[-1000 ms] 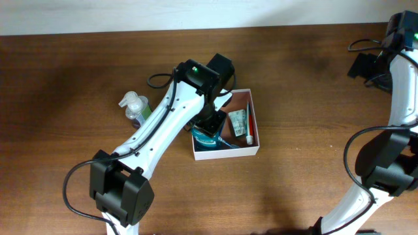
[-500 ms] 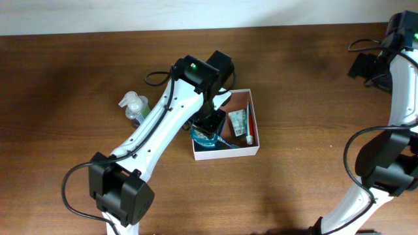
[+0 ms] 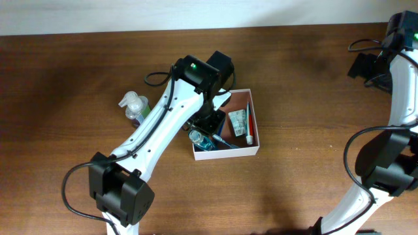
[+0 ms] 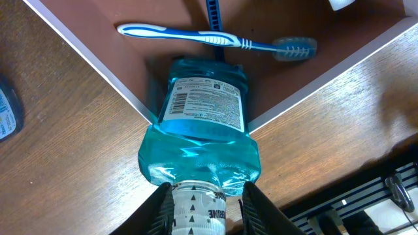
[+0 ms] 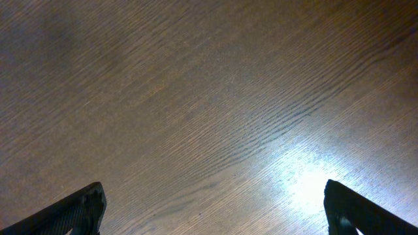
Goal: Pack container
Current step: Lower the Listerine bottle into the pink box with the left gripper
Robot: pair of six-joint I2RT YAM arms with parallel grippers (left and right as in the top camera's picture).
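The left gripper (image 4: 205, 207) has its fingers part open by the white cap of the blue mouthwash bottle (image 4: 199, 124). The bottle's base sits down in a corner of the container (image 3: 228, 153), white walls close on two sides of it. Just beyond the base, a blue-and-white toothbrush (image 4: 215, 39) lies across the reddish-brown floor. From overhead, the left arm covers much of the box; a small packet (image 3: 238, 122) and a white tube (image 3: 249, 125) lie along its far side. Pump bottles (image 3: 132, 106) stand outside, beside the arm. Well away, the right gripper (image 5: 215, 212) hangs spread wide over bare counter (image 5: 196, 98).
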